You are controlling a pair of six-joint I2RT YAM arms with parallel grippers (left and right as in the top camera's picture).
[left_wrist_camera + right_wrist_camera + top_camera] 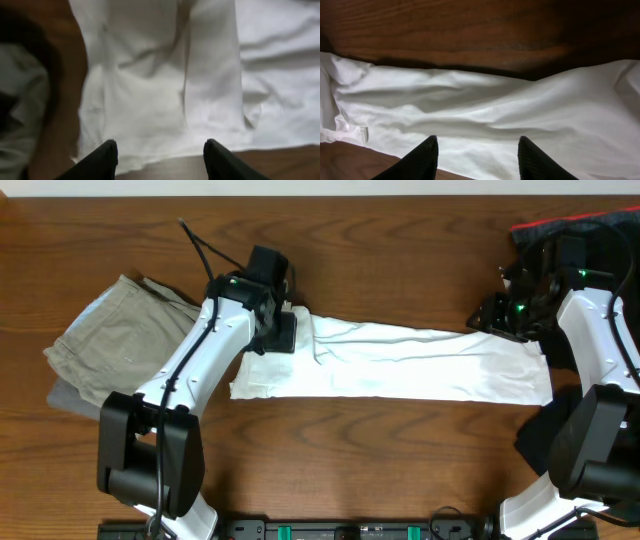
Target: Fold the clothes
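Hovering at the ends of the T-shirt (420,365) with left gripper (161,152) and right gripper (476,150) half open, empty; pinch every layer squarely, fold evenly.

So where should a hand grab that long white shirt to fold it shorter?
The shirt lies flat as a long narrow strip, so probably pinch its left short edge from above and carry it over toward the right end.

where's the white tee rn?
Overhead view: the white T-shirt lies in a long strip across the middle of the table, between the khaki garment on the left and the black garment far right.
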